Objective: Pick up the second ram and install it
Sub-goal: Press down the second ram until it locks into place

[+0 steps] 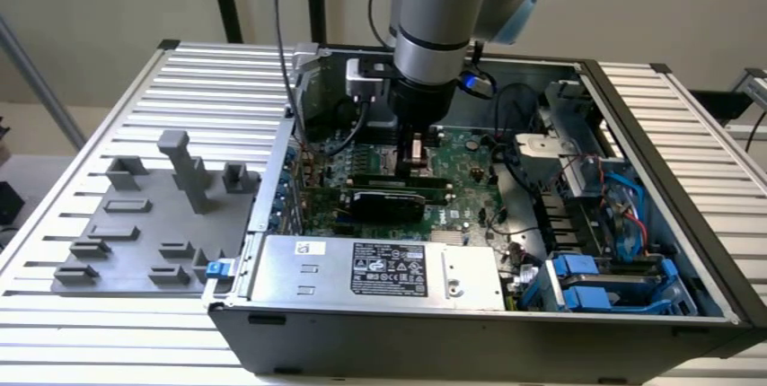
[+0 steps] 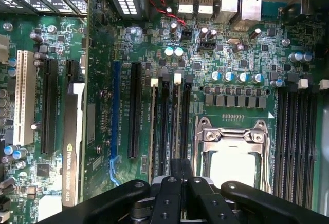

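A robot arm [image 1: 437, 18] reached straight down into an open computer case [image 1: 480, 314] lying on a ribbed metal desk [image 1: 215, 72]. Its gripper [image 1: 412, 163] hung low over the green motherboard [image 1: 462, 157], and its fingers [image 2: 177, 175] were clenched together.

In the wrist view, the gripper [image 2: 177, 170] sat directly above a bank of long black memory slots [image 2: 169, 126] beside the silver processor socket [image 2: 234, 147]. A thin dark edge showed between the fingertips, in line with the slots, but I could not tell whether it was the ram or part of the gripper, so I could not place the ram for certain.

A black graphics card [image 2: 72, 142] stood in an expansion slot, its edge printed with "NVIDIA QUADRO K420". A white slot [image 2: 20, 98] lay beyond it.

In the exterior view, the power supply [image 1: 372, 269] at the case's near edge bore a black label [image 1: 390, 269] with white print too small to read, plus a small white sticker [image 1: 309, 248]. Blue drive caddies [image 1: 599, 283] filled the corner towards the exterior view's right. On the desk, towards the exterior view's left, sat a grey plastic fixture [image 1: 150, 224] with upright blocks.
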Robot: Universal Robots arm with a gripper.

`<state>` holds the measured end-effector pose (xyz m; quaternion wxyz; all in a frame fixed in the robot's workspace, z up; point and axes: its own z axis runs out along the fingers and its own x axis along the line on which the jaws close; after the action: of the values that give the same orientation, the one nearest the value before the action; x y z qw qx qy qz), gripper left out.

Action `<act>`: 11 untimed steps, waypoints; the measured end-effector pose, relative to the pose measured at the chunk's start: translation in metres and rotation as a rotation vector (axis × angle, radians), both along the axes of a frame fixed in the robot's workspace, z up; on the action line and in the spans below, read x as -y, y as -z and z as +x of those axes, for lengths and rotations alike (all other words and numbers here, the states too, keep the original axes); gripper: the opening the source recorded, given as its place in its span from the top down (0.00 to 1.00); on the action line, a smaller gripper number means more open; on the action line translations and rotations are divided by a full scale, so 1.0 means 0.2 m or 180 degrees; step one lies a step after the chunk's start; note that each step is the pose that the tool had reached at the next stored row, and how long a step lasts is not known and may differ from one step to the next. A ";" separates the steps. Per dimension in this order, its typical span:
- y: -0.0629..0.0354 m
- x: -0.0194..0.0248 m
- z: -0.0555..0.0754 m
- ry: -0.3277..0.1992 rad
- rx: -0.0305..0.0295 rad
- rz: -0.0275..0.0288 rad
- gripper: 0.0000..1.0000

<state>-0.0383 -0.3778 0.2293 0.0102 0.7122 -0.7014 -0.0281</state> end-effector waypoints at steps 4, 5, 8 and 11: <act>0.024 -0.001 0.00 0.0001 0.0001 0.0003 0.89; 0.025 -0.001 0.00 0.0001 0.0001 0.0003 0.89; -0.020 -0.001 0.00 0.0003 -0.0003 0.0005 0.89; -0.072 -0.001 0.00 0.0002 -0.0008 0.0004 0.89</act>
<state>-0.0388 -0.3776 0.2437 0.0106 0.7119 -0.7015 -0.0294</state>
